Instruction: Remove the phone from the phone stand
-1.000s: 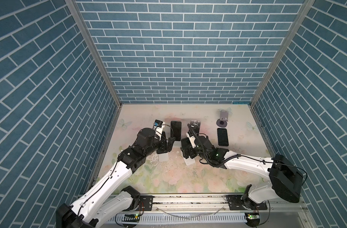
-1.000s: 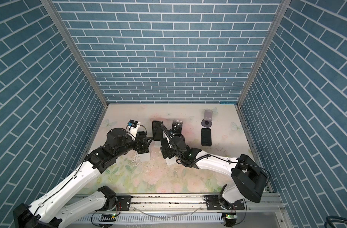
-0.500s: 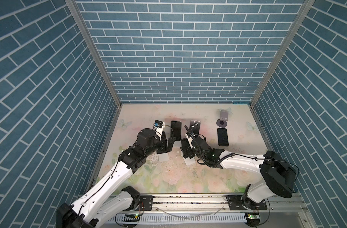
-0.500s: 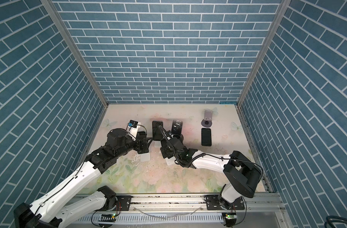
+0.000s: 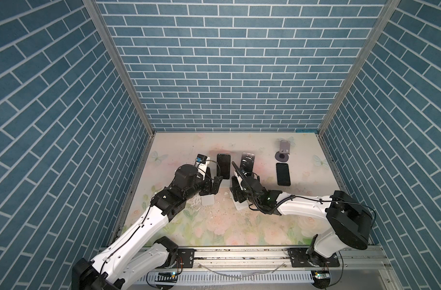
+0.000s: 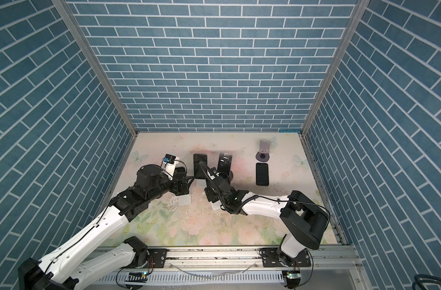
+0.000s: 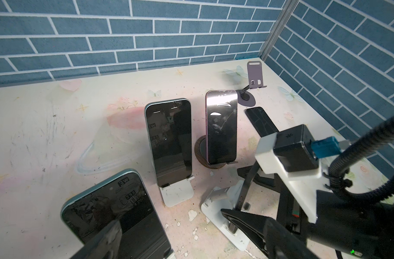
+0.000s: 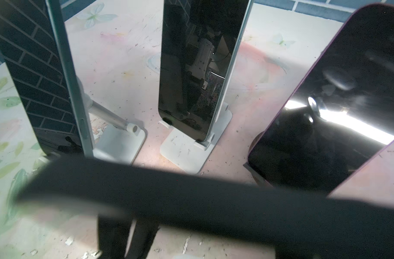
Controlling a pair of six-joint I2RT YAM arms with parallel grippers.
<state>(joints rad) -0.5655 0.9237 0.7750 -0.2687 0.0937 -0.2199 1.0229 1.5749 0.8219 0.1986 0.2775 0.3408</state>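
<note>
Worktop (image 5: 239, 231): floral sheet, scuffed, with white flecks between my two arms.
Left pincer (image 5: 216, 185): jaws wide apart, clamped on nothing. I hold it low, just beside the teal-edged phone (image 7: 115, 213). One finger (image 7: 102, 244) shows blurred in front of that phone's lower screen.
Teal-edged phone: screen dark, leaning on the hinged white stand (image 8: 119, 143).
Right pincer (image 5: 236, 192): low over the front white stand (image 7: 214, 206). I cannot tell whether its jaws are apart or set on anything. Both top views hide the fingertips, and my right wrist view gives only a blurred dark band.
Phone on the front white stand (image 7: 248, 184): a thin dark slab seen edge-on, leaning back, its foot at the stand's base.
Middle phone (image 7: 170, 143): teal rim, propped on the flat white stand (image 7: 177, 195), behind both pincers.
Pink-edged phone (image 7: 221, 127): near upright on the dark round stand (image 7: 201, 152), just beside the middle phone.
Black phone (image 5: 283, 174): flat on the worktop, well apart on my right.
Purple stand (image 5: 284, 148): behind the black phone, near the back corner.
</note>
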